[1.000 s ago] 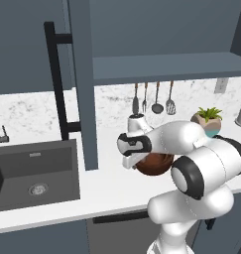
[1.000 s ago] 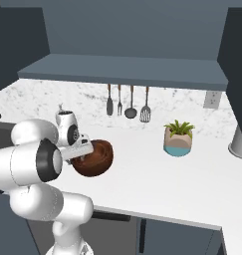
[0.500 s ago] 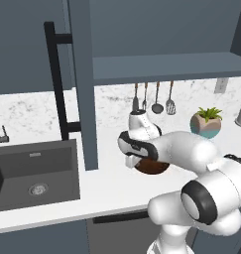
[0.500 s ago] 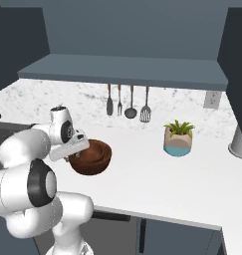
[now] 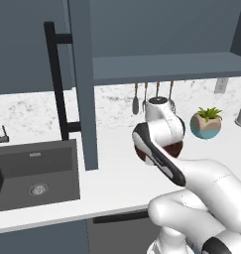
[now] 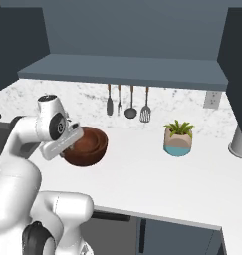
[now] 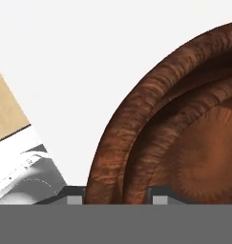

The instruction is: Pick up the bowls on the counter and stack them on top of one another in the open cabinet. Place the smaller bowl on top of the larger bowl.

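Counter (image 6: 157, 174), gripper (image 7: 116, 198) astride bowl rim (image 7: 108, 157)

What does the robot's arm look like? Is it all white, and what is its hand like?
Mostly white. The robot arm has thick, round, glossy white links shaped like fat tubes, with dark bands at its joints. A small round grey cap sits on the top joint. Its hand is a flat white block, and the gripper ends in two small dark grey fingertips. No cables show.
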{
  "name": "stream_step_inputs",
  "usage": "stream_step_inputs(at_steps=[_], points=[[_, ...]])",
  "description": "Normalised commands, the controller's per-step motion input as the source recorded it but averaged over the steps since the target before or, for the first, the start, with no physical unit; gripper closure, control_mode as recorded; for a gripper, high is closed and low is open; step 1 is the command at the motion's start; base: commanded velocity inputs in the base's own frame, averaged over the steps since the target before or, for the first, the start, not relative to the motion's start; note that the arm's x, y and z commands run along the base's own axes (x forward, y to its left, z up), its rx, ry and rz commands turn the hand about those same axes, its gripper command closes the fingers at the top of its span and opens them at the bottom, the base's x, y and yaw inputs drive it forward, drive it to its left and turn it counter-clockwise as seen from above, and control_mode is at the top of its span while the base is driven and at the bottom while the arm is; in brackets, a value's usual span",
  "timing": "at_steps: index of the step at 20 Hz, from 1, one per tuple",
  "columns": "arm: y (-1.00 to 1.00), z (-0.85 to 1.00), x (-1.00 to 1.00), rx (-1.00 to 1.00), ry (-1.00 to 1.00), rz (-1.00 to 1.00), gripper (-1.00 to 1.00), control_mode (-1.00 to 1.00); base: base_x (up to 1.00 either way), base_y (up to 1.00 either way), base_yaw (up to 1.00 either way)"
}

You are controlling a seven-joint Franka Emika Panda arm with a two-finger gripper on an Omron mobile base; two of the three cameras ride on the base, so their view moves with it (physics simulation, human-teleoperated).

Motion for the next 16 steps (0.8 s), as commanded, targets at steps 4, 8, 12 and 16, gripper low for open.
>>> stream_step_inputs(at_steps=[4, 8, 12, 16], points=[[-0.37, 1.00, -0.51, 0.00, 0.00, 0.31, 1.00, -1.00, 0.00, 0.00, 0.00], [-0.47, 0.97, -0.48, 0.00, -0.07, 0.29, 1.00, -1.00, 0.00, 0.00, 0.00], [-0.36, 0.96, -0.33, 0.01, -0.14, 0.21, 1.00, -1.00, 0.00, 0.00, 0.00], [-0.30, 0.88, -0.12, 0.04, -0.18, 0.12, 1.00, -1.00, 0.00, 0.00, 0.00]])
